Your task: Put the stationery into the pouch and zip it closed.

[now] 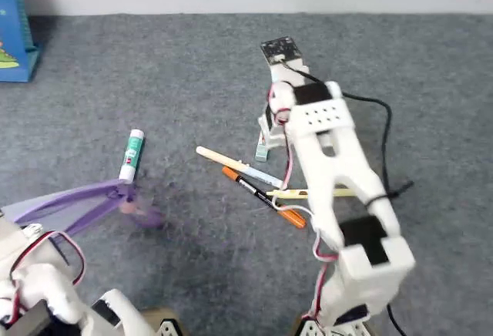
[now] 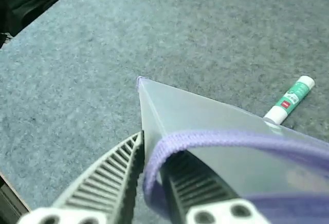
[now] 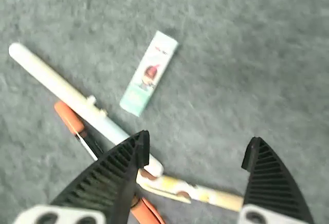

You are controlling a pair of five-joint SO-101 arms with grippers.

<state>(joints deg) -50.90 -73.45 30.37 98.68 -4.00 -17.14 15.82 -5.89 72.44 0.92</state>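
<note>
The right arm's end effector (image 3: 198, 141) hung open over the scatter of pens in the middle of the table (image 1: 400, 66), fingers spread wide and holding nothing. Beneath it lay a white pen (image 3: 61, 82), an orange marker (image 3: 68, 117) and a yellow pen (image 3: 205, 196), lying across or against one another. A small eraser (image 3: 149, 73) sat by itself just beyond them, touching none. The white pen ran on a slant and passed under one of the fingers, while the yellow pen lay almost along the line from finger to finger, an awkward lie for a pinch, I'd say. The eraser's long axis ran roughly across that line, so it looked the easier thing to close on, given a short reach forward

Off to the left, the left arm's end effector (image 2: 151, 152) was clamped on the purple-trimmed edge of the pouch (image 2: 216, 126), holding it tipped up off the table. A glue stick (image 1: 132, 155) lay just past the pouch's far end, near it but apart as far as I could see. Whether the pouch's mouth stood open I couldn't make out

All the stationery was on the table, so the job looked barely begun. The pens and eraser lay well to the right of the pouch, nearer the right arm — whatever it picked would need carrying leftward across to the pouch
</note>
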